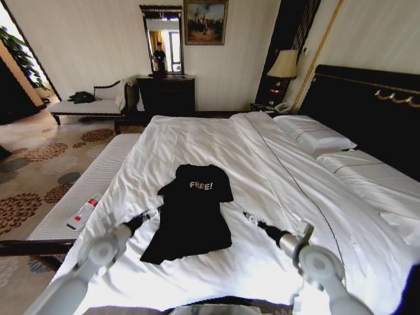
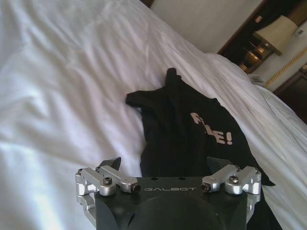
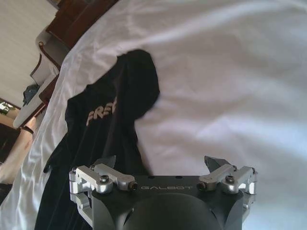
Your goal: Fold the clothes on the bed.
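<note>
The black T-shirt lies rumpled near the foot edge of the bed, bare white duvet all round. Left hand and right hand flank it, both spread open and holding nothing.

You have one black T-shirt, one bed with two white pillows, two hands, left hand and right hand, one lamp, one mirror, one painting, one chaise

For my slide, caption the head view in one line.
Black T-shirt lies flat on the white bed, left gripper and right gripper flanking it.
</note>
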Robot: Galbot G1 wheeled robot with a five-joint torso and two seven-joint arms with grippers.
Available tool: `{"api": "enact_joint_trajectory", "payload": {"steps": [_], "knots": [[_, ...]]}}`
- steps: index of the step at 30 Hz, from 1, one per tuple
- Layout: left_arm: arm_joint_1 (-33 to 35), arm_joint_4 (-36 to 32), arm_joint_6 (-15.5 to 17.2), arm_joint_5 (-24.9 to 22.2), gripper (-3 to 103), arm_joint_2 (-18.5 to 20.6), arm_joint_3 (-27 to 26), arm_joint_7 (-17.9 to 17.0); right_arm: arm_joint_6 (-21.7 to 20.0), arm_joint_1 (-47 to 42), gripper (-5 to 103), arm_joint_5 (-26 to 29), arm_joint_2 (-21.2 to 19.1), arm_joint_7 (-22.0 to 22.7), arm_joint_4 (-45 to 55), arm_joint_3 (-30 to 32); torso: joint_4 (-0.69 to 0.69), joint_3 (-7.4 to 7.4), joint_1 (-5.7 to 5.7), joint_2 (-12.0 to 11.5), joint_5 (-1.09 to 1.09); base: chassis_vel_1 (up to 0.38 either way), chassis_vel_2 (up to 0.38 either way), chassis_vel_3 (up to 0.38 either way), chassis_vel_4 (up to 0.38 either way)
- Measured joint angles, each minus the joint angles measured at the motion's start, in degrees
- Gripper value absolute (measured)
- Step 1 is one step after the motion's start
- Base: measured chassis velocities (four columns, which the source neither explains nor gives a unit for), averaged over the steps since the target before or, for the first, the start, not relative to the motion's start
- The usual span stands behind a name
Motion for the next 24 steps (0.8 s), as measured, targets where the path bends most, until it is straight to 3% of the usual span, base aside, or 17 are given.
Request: {"api": "enact_joint_trajectory", "payload": {"steps": [7, 13, 24], "knots": [[6.4, -2.3, 0.2, -2.9, 99, -2.1, -6.1, 0.1, -0.4, -3.5, 100, -2.4, 5.2, -2.6, -0.6, -1.8, -0.01, 0.00, 0.02, 0.0, 0.00, 0.000, 0.000, 0.000, 0.000], [12.1, -3.8, 0.5, -2.7, 99, -4.9, -7.8, 0.7, -0.4, -3.3, 100, -3.2, 7.0, -2.8, -1.6, -2.9, 0.00, 0.01, 0.01, 0.0, 0.00, 0.000, 0.000, 0.000, 0.000], [20.3, -4.9, 0.6, -1.9, 97, -5.6, -9.5, 1.5, -0.4, -2.5, 100, -4.0, 8.8, -2.1, -3.5, -3.2, -0.01, 0.01, 0.01, 0.0, 0.00, 0.000, 0.000, 0.000, 0.000]]}}
